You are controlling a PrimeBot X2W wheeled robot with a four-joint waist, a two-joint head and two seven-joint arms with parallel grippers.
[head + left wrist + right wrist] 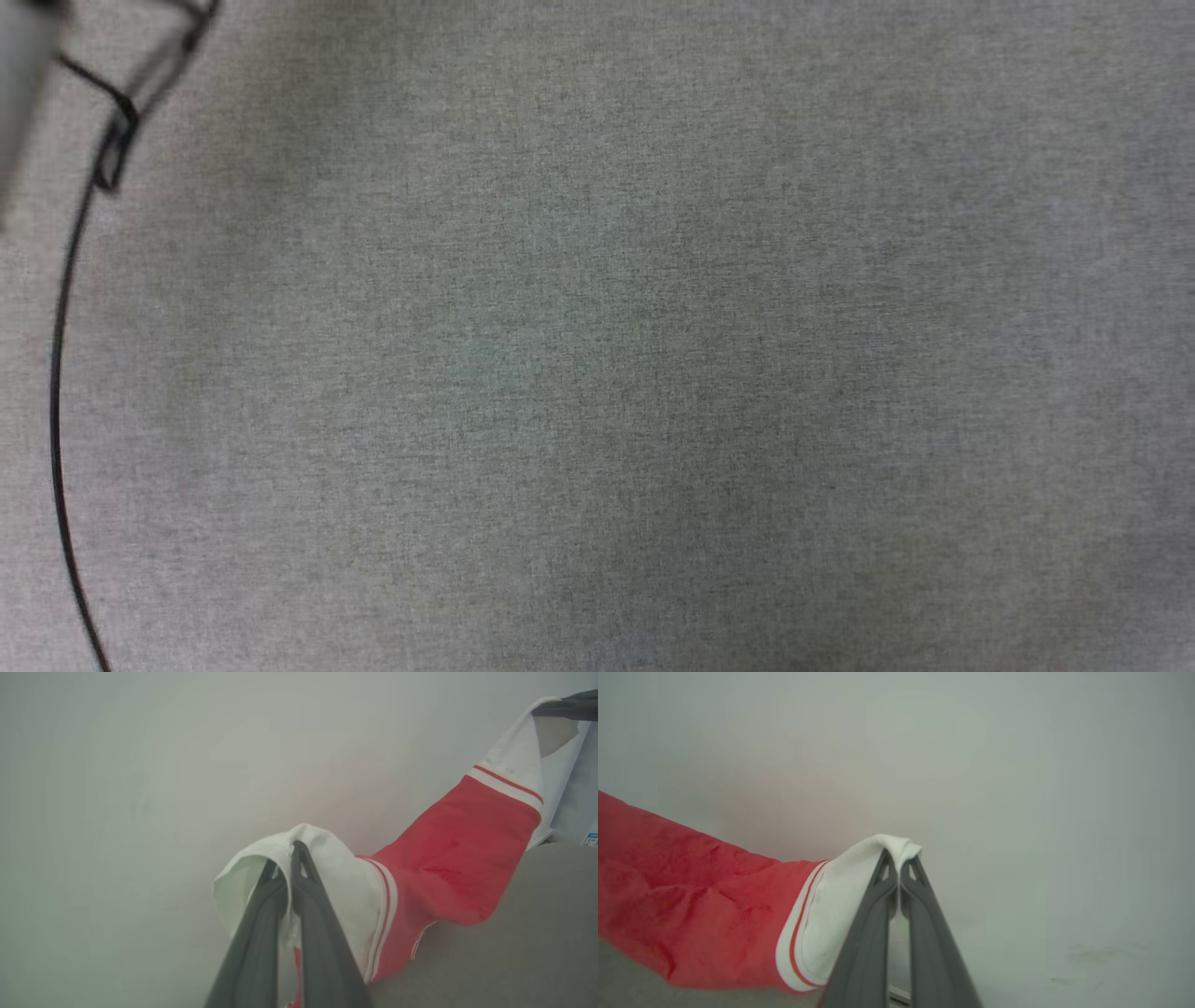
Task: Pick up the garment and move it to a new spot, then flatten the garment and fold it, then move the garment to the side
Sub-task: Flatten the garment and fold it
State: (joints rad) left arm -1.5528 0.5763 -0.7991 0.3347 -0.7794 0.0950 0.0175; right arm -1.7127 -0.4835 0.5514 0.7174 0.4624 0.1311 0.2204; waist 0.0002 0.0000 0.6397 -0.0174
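- L fingers (286,858): pressed together, pinching the cuff edge of one white sleeve. Cloth wraps over the tips; the cuff mouth gapes just left of them.
- garment (458,858): slung in the air from L fingers up and right to R fingers (567,707). Red body sags betw. the two, striped trim at each sleeve seam. Lower part drops below L fingers and out of frame, so can't tell if it touches the bench (514,961).
- R fingers: also pressed together, pinching a fold of the other white sleeve right at the tips.
- Step, my read: carry / lay-down ahead of flattening. Early in the task, no fold made yet.
- To do it well:
  - hold both pinches firm; thin jersey prob. slips.
  - move both arms at the same rate so the span betw. fingers is constant.
  - widen slightly to take out the sag, w/o yanking the cuffs.
  - land the hem first, then draw back so the body lies smooth.
  - let go only once the cloth rests on the bench.
- Risk: the L bite is at the cuff edge only; a jerk could pull it free.
- Head cam adds the landing zone: grey woven bench cover, black cable (58,373) down its L side, blurred pale shape (23,84) at top L (can't ID).
- L wrist cam adds both grips and the whole span in one frame.
- R wrist cam adds a close look at the R pinch, which is tiny in the L wrist cam, plus creases in the red cloth left of R fingers.
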